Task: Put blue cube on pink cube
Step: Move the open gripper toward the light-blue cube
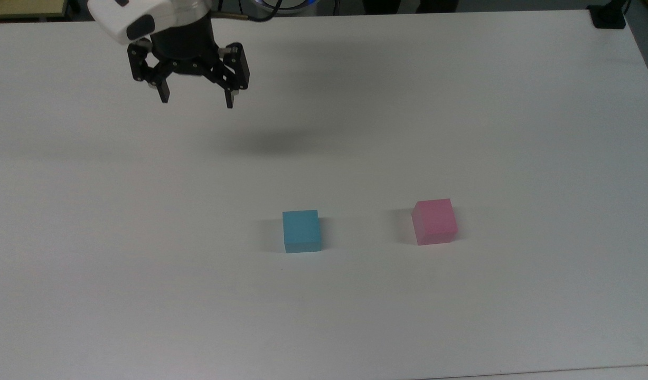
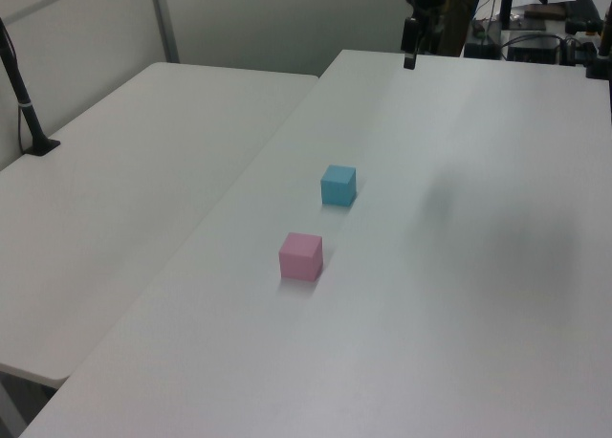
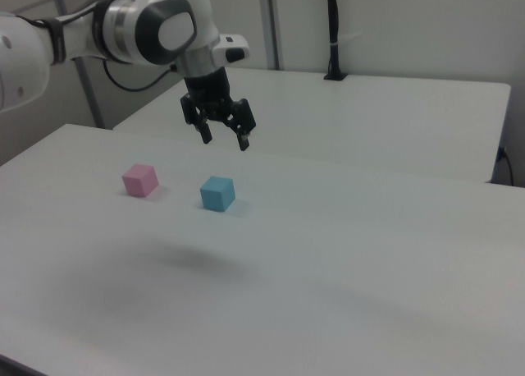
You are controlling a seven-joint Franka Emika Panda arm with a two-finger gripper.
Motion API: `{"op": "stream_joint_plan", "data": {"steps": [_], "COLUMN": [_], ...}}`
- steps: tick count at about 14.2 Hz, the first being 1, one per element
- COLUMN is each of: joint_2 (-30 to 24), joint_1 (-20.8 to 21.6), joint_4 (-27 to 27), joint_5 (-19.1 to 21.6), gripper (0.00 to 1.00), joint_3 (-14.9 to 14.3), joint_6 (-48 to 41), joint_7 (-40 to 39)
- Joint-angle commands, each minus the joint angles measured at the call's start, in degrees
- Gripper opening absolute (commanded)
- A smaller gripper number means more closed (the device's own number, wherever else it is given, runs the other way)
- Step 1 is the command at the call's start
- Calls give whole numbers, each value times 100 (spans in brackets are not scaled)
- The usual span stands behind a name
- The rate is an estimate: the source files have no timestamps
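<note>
— Which step is this?
— The approach, I'd judge: the gripper [image 1: 196, 101] hangs high with jaws spread wide, empty.
— And next?
— Travel toward five o'clock in the top view and descend over the blue cube [image 1: 302, 231], which sits on the tabletop [image 1: 514, 132] at nine o'clock of the pink cube [image 1: 434, 221], apart from it.

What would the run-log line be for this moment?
phase: approach | gripper: open, empty, above table | blue cube: on table, untouched | pink cube: on table, apart from blue cube | stack: not done
</note>
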Motion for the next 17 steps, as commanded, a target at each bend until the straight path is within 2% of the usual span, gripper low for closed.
{"op": "stream_joint_plan", "data": {"steps": [1, 4, 9, 13, 17], "joint_2": [155, 428, 1007, 1640, 1957], "joint_1": [43, 140, 570, 913, 1072], "joint_4": [-65, 49, 145, 619, 691], "joint_5": [64, 64, 46, -33, -156], "gripper": [100, 100, 100, 100, 100], "joint_3": [-22, -22, -22, -171, -172], "joint_6": [342, 588, 1124, 1142, 1203], "joint_7": [-107, -54, -45, -63, -80]}}
